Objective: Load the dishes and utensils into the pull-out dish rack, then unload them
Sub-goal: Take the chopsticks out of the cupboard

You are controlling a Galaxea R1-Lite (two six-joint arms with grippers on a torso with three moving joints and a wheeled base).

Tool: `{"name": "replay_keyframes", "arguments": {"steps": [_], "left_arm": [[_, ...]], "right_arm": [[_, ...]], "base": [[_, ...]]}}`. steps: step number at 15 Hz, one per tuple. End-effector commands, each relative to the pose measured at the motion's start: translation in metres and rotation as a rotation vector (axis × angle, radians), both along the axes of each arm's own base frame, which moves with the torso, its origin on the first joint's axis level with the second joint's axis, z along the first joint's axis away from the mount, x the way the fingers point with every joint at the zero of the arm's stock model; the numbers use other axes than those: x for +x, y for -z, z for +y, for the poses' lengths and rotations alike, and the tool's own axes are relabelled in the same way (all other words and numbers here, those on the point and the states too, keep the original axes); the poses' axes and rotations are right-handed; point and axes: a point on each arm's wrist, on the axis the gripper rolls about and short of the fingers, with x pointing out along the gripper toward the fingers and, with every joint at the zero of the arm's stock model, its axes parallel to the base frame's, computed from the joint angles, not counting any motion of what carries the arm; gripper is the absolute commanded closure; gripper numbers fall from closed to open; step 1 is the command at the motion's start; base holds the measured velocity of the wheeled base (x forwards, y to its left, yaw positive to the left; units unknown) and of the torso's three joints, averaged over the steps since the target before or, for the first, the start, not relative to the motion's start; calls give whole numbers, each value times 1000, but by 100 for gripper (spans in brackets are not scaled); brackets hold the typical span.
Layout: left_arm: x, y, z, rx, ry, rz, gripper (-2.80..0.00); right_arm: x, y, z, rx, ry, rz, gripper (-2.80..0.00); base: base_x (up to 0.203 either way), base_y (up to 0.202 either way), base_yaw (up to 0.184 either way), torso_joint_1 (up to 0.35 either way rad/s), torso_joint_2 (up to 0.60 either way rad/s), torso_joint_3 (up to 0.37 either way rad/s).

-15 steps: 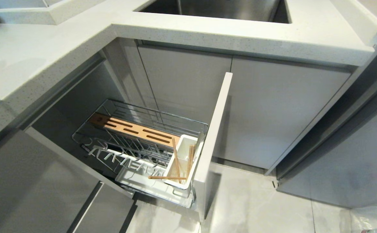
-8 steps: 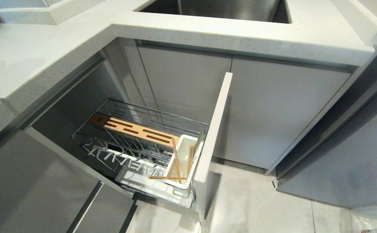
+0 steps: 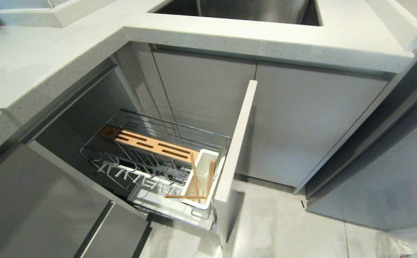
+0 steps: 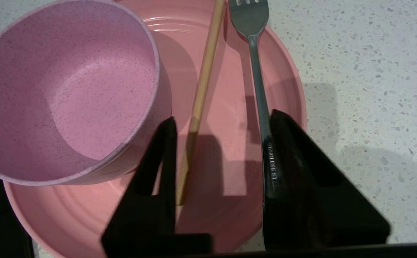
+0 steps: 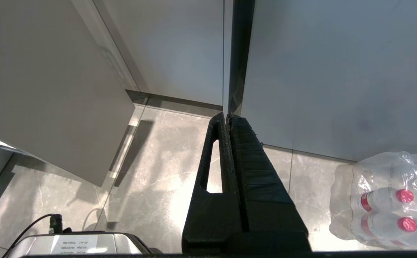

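- Left gripper: jaws parted, holding nothing, above the plate; chopstick between them; fork beside one finger
- Right gripper: jaws closed, empty

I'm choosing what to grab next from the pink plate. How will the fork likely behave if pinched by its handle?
The fork looks like stiff metal, so it shouldn't bend. Its glossy, thin handle may slip or twist between the left gripper's open fingers. Lying flat on the plate, it probably won't roll.

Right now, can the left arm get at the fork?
Probably yes. The left end effector is open right above the plate, the fork handle beside one finger, uncovered; the chopstick lies close by.
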Motion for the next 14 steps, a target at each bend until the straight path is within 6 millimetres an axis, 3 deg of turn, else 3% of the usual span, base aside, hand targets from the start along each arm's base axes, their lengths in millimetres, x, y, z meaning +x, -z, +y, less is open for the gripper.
{"name": "replay_keyframes", "arguments": {"steps": [1, 5, 6, 10, 14], "left_arm": [[-1, 0, 0, 0, -4, -1, -280], [-7, -3, -5, 1, 13, -19, -280], [-10, -4, -5, 3, 12, -25, 0], [-21, -8, -12, 6, 37, -46, 0], [-58, -20, -35, 2, 185, -152, 0]], "right_arm": [[0, 0, 0, 1, 0, 1, 0], [0, 0, 0, 0, 0, 1, 0], [0, 0, 0, 1, 0, 1, 0], [0, 0, 0, 0, 0, 1, 0], [0, 0, 0, -1, 0, 1, 0]], "base": [[0, 0, 0, 0, 0, 0], [0, 0, 0, 0, 0, 0], [0, 0, 0, 0, 0, 0], [0, 0, 0, 0, 0, 0], [0, 0, 0, 0, 0, 0]]}}
